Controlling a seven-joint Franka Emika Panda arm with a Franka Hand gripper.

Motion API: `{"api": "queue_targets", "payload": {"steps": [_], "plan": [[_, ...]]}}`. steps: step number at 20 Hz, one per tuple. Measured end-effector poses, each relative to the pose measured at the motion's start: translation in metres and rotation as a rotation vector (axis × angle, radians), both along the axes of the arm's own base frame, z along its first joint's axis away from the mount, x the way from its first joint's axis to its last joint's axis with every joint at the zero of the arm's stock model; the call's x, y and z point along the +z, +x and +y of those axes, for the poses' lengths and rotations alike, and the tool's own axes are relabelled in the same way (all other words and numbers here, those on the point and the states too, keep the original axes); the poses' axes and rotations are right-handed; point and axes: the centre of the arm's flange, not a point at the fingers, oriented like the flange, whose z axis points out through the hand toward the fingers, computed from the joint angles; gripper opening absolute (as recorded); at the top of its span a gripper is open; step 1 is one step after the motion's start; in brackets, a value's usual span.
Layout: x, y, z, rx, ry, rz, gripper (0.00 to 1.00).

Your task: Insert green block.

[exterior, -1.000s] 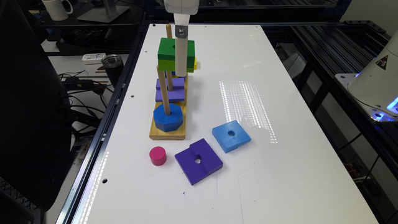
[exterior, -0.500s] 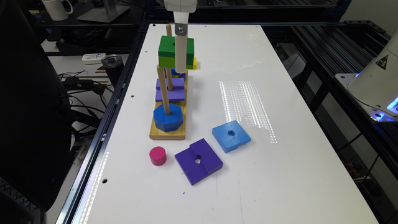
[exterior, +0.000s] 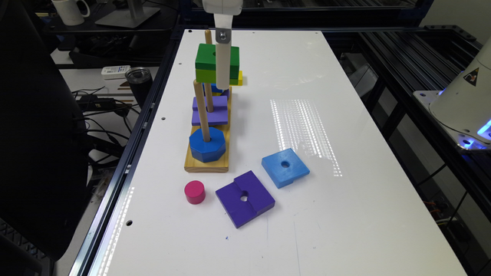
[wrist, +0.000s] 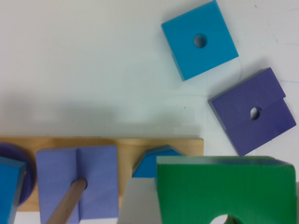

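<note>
1. The gripper (exterior: 222, 76) held the green block (exterior: 209, 63) aloft above the pegboard (exterior: 207, 163), beside the far peg (exterior: 208, 36); its fingers were clamped on it.
2. The wrist view showed the block's centre hole (wrist: 223, 219) from above.
3. The exterior view showed a pink cylinder (exterior: 195, 192); no legible writing appeared.
</note>
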Motion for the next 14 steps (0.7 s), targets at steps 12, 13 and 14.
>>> {"api": "queue_targets", "payload": {"steps": [12, 13, 14], "plan": [[0.0, 0.003, -0.013, -0.007, -0.001, -0.001, 0.0], [0.0, 0.003, -0.013, -0.007, -0.001, -0.001, 0.0], [0.0, 0.003, -0.013, -0.007, -0.001, -0.001, 0.0]]}}
